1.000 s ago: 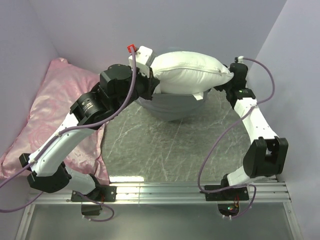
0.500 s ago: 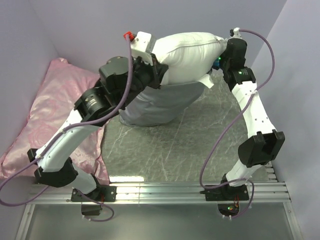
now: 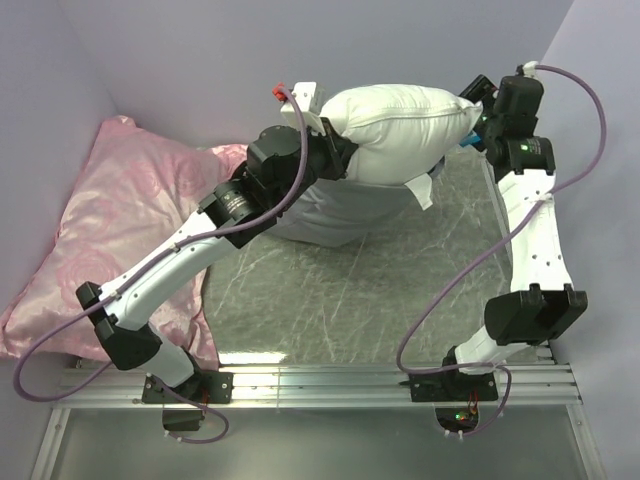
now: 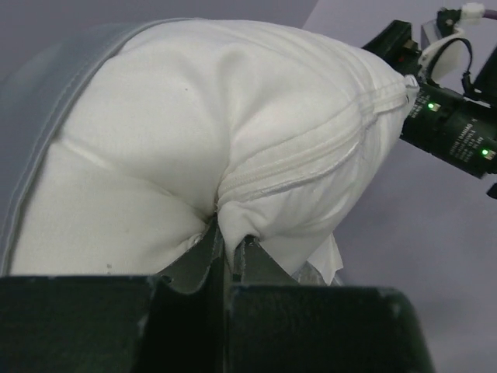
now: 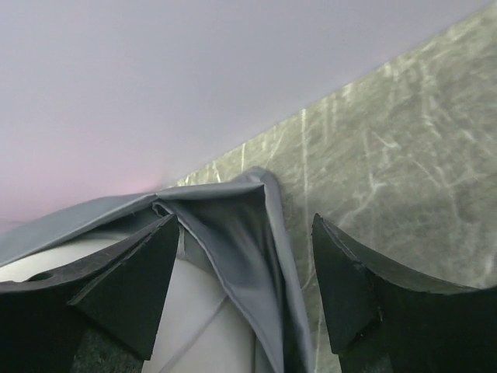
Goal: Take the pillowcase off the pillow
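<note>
The white pillow (image 3: 400,125) is held up above the back of the table. My left gripper (image 3: 345,160) is shut on a fold of the pillow's left end; in the left wrist view my left gripper (image 4: 229,245) pinches white fabric of the pillow (image 4: 194,132) by its seam. The silver-grey pillowcase (image 3: 330,215) hangs below the pillow and reaches the table. My right gripper (image 3: 480,118) is at the pillow's right end. In the right wrist view my right gripper (image 5: 245,237) is open, with a corner of the pillowcase (image 5: 248,225) between the fingers and white pillow (image 5: 182,326) beneath.
A large pink rose-patterned pillow (image 3: 110,230) lies at the left against the wall. The grey marbled table mat (image 3: 350,300) spreads under the arms. Lilac walls close the back and both sides. A white tag (image 3: 425,190) hangs under the pillow.
The left arm has carried the pillow to the right. The left arm has stretched out further. More grey pillowcase hangs below the pillow than a second ago.
</note>
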Available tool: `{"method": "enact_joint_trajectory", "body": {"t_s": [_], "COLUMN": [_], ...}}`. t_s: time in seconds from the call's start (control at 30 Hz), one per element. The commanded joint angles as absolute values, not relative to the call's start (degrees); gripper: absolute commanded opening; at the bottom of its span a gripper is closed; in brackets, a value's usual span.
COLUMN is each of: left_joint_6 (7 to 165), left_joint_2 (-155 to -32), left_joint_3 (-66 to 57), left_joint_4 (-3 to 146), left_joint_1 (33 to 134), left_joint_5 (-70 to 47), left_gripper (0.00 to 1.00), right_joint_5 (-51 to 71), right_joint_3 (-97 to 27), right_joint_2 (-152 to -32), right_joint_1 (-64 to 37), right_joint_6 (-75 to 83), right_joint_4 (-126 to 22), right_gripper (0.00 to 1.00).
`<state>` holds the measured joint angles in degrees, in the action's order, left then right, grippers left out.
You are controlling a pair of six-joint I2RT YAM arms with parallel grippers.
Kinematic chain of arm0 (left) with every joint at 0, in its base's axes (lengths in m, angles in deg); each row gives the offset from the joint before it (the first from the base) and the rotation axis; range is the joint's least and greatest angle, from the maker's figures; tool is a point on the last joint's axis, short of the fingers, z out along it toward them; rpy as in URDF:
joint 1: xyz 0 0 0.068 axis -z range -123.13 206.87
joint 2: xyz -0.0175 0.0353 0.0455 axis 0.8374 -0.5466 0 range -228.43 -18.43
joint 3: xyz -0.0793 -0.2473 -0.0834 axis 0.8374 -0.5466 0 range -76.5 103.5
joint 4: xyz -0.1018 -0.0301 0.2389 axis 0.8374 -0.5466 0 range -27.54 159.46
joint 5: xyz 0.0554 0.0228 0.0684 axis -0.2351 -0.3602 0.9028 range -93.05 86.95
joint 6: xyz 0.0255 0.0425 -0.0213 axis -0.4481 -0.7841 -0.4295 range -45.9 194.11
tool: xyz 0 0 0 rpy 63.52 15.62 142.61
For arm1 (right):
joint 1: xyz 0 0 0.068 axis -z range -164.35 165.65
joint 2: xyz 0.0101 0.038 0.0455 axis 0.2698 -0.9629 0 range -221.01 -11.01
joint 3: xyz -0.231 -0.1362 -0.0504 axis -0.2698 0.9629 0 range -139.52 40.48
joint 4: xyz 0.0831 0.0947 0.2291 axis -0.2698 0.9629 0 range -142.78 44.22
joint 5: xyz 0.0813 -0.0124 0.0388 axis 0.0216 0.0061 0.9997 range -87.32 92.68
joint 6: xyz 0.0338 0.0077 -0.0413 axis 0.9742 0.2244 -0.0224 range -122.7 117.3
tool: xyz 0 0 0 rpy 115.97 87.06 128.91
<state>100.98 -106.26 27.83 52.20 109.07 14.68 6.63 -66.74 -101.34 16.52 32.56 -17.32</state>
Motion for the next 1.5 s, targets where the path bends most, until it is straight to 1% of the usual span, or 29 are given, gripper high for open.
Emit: {"method": "enact_joint_trajectory", "body": {"t_s": [0.0,0.07,0.1,0.13,0.17,0.2,0.33,0.4,0.43,0.5,0.53,0.57,0.6,0.63,0.7,0.73,0.87,0.97,1.0,1.1,1.2,1.47], "left_joint_6": [107.1,110.1,110.9,112.4,113.2,113.9,120.4,123.2,125.6,127.2,128.1,128.1,128.2,128.2,128.1,127.8,127.3,126.1,125.6,124.2,123.1,120.8], "left_joint_2": [-108.2,-108.7,-109.4,-109.8,-110.3,-110.9,-110.8,-109.1,-108.5,-107.6,-107.7,-107.9,-108.8,-109.6,-111.7,-112.4,-115.4,-116.3,-117.3,-119.1,-119.5,-119.4], "left_joint_3": [24.9,22.9,21.9,21.2,19.3,18.1,11.1,4.1,-0.6,-4.3,-5.5,-7.2,-7.7,-7.6,-7.3,-7.3,-8.6,-9.7,-9.7,-7.8,-7.3,-6.3], "left_joint_4": [54.9,55.8,56.9,57.1,57.4,59.2,64.9,67.7,71.0,73.5,74.4,76.2,76.8,77.1,77.2,77.5,78.9,81.1,81.5,80.4,81.2,81.3], "left_joint_1": [106.5,104.8,103.9,103.5,103.1,102.6,102.5,102.7,103.1,104.0,105.2,105.9,107.5,108.4,110.1,111.6,114.9,116.7,117.2,118.8,119.4,120.3], "left_joint_5": [13.8,11.0,10.3,10.1,8.8,8.0,7.8,9.6,10.5,13.3,14.0,14.7,15.5,15.8,16.9,17.2,18.0,17.9,17.6,18.0,18.0,17.4], "left_gripper": [0.0,0.0,0.0,0.0,0.0,0.0,0.0,0.0,0.0,0.0,0.0,0.0,0.0,0.0,0.0,0.0,0.0,0.0,0.0,0.0,0.0,0.0], "right_joint_5": [9.9,9.1,8.7,8.6,8.1,7.9,13.5,14.5,15.3,18.7,20.4,20.6,19.5,18.2,15.5,14.8,13.8,11.7,11.3,10.9,7.6,8.8], "right_joint_3": [-71.7,-71.5,-69.4,-66.8,-62.4,-61.5,-60.5,-52.1,-46.2,-38.6,-34.1,-25.8,-22.4,-16.9,-11.8,-7.1,2.0,9.9,11.4,14.7,15.3,22.5], "right_joint_2": [-98.1,-97.5,-96.0,-92.0,-90.0,-88.7,-86.6,-82.8,-78.6,-74.1,-69.1,-66.7,-62.9,-61.4,-58.7,-55.9,-50.0,-42.7,-38.9,-33.1,-29.7,-27.3], "right_joint_1": [18.5,18.4,18.4,18.5,18.6,18.6,18.7,18.6,18.7,17.9,17.2,16.3,13.0,11.3,7.8,5.4,3.7,3.5,3.5,3.5,3.5,3.5], "right_joint_6": [34.0,33.2,33.4,33.8,33.9,33.9,33.9,35.4,36.2,37.6,38.9,41.2,42.1,43.4,45.2,47.5,52.5,57.9,59.0,61.3,61.2,66.4], "right_joint_4": [-15.4,-14.1,-15.4,-17.1,-20.1,-20.3,-18.0,-22.4,-23.2,-27.0,-29.4,-32.6,-33.4,-34.2,-36.4,-37.4,-39.9,-40.2,-40.3,-37.1,-32.5,-34.2], "right_gripper": [0.77,0.77,0.78,0.79,0.82,0.83,0.82,0.82,0.83,0.83,0.83,0.83,0.83,0.83,0.84,0.84,0.89,0.95,0.96,0.96,0.99,1.0]}}
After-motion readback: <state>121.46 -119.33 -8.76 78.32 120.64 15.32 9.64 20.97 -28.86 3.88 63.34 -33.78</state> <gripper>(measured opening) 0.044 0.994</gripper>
